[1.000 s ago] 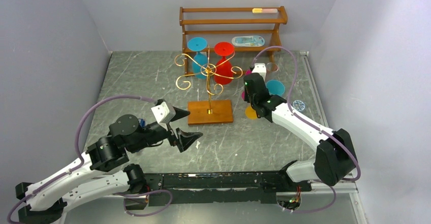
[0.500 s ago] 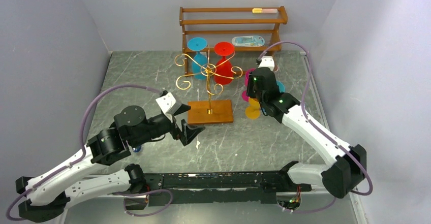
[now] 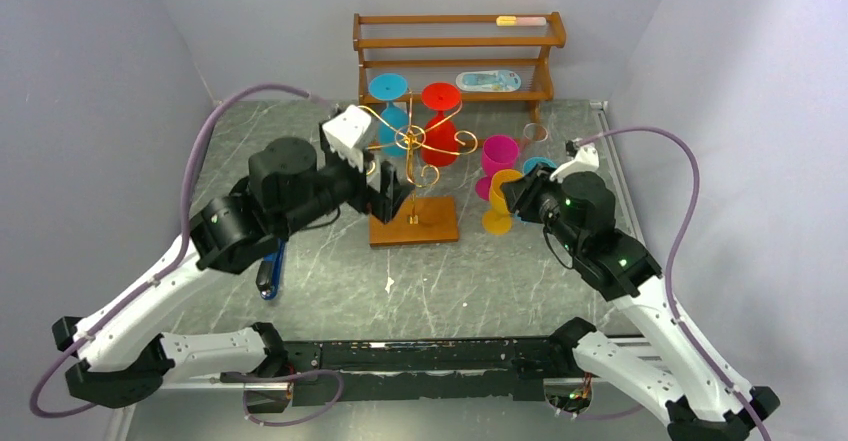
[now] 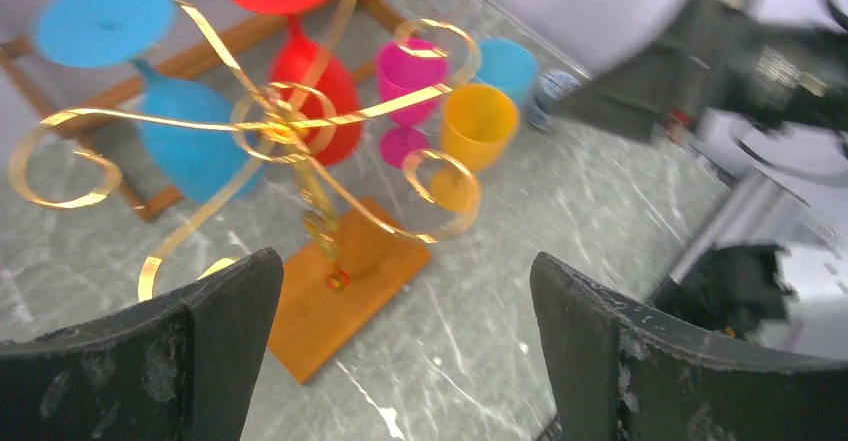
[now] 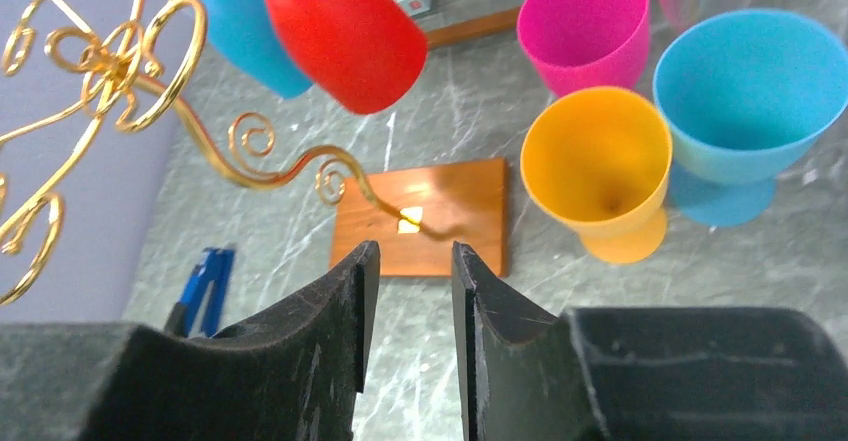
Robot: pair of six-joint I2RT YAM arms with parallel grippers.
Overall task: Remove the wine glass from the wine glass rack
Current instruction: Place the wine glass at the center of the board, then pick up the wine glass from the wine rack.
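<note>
**Inspector:** Two arms have changed station within the last second. The left arm has swung up from the near table to the wine glass rack (image 3: 411, 176). Its left hand (image 3: 392, 191) is spread wide and empty, just beside the gold scrolls on the near side.

**Clerk:** And the right?

**Inspector:** It has drawn back from the standing glasses. The right hand (image 5: 413, 256) hangs near the orange glass (image 3: 503, 196), fingers parted only narrowly, with nothing between them.

**Clerk:** Where is the task's thing?

**Inspector:** On the rack, as it was a second ago. The blue wine glass (image 3: 393, 121) and the red wine glass (image 3: 438, 141) both hang bowl-down from the scroll arms, beyond the pole. The orange glass, a pink glass (image 3: 498, 153) and a blue cup (image 3: 541, 168) stand upright on the table (image 3: 300, 151), right of the rack.

**Clerk:** What does that mean for the task?

**Inspector:** In my judgement, the left arm is taking the next removal. This is approach only, with no contact yet. I cannot tell which glass it is after, though the blue hangs nearer its side. The scroll wire lies between hand and bowls, so a snag is the risk.
</note>
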